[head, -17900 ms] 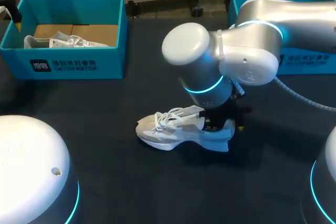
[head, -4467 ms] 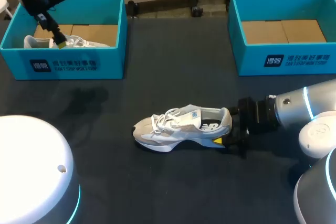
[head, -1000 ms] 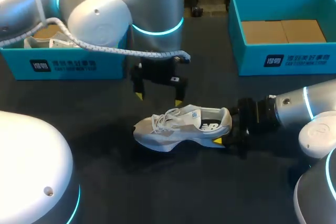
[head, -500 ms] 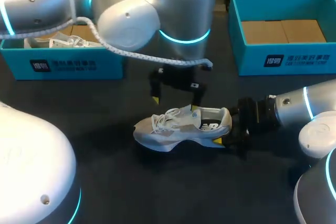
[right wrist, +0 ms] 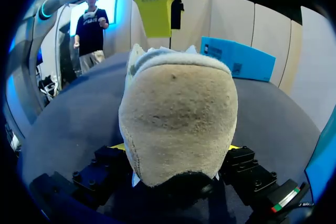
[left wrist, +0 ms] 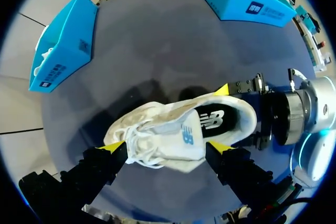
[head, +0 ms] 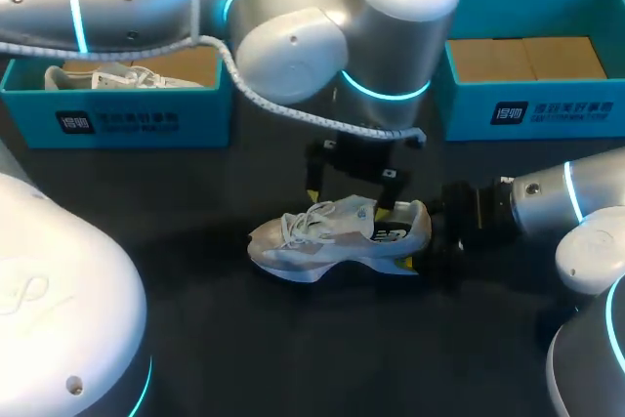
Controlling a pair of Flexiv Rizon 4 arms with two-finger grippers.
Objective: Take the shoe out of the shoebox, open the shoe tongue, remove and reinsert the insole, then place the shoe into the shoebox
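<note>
A white and beige sneaker [head: 332,238] stands upright on the dark table [head: 293,339], toe to the left. My right gripper [head: 418,241] comes in low from the right and is shut on the shoe's heel [right wrist: 178,114], which fills the space between its fingers. My left gripper [head: 349,200] hangs open just above the laces and tongue [left wrist: 173,140]. In the left wrist view its yellow fingertips [left wrist: 111,146] straddle the shoe without touching it. The dark insole [left wrist: 212,121] shows inside the collar.
A teal shoebox [head: 117,116] at the back left holds a second white shoe [head: 98,75]. Another teal shoebox [head: 532,109] at the back right shows only its cardboard floor. My left arm's big elbow [head: 391,7] hangs over the table's middle.
My left arm has swung right and come down, bringing its open gripper from behind the toe to over the shoe's tongue. The right gripper and the shoe have not moved.
</note>
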